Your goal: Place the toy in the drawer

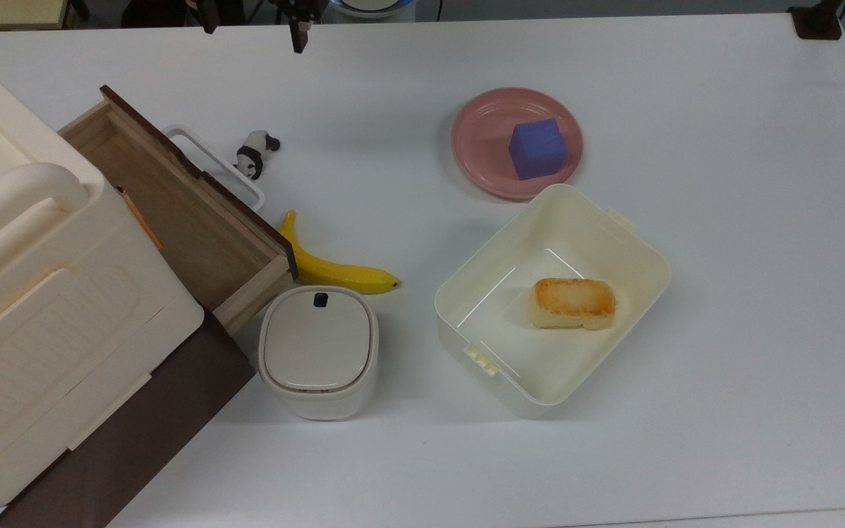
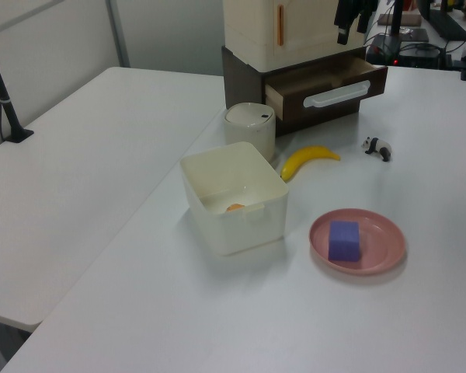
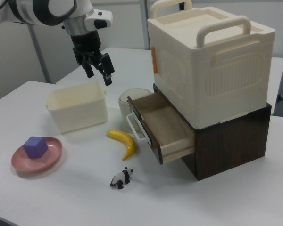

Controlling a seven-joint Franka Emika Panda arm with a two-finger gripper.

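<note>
From the right view, the closest thing is the toy [image 3: 121, 178], a small black-and-white panda on the bare white table [image 3: 61, 197], just out in front of the drawer [image 3: 161, 127]. The drawer is pulled open, its wooden inside bare, its white loop handle [image 3: 136, 127] facing the panda. The two are near but not touching. Just behind the panda lies a yellow banana [image 3: 124, 141], its tip close to the drawer's front panel. Off to the right view's left sits a pink plate [image 3: 37, 156] with a blue-purple cube [image 3: 36, 146] on it. Farther back stands an open cream bin [image 3: 77, 112], which in the top view holds a browned piece of bread [image 1: 574, 303], and beside it a small round-cornered lidded container [image 1: 317, 350]. High up and nearer than the bin, the gripper [image 3: 98, 68] hangs in the air over the panda's side of the table, well away from the panda, its fingers [image 3: 107, 70] apart and holding nothing, as best I can make out.
</note>
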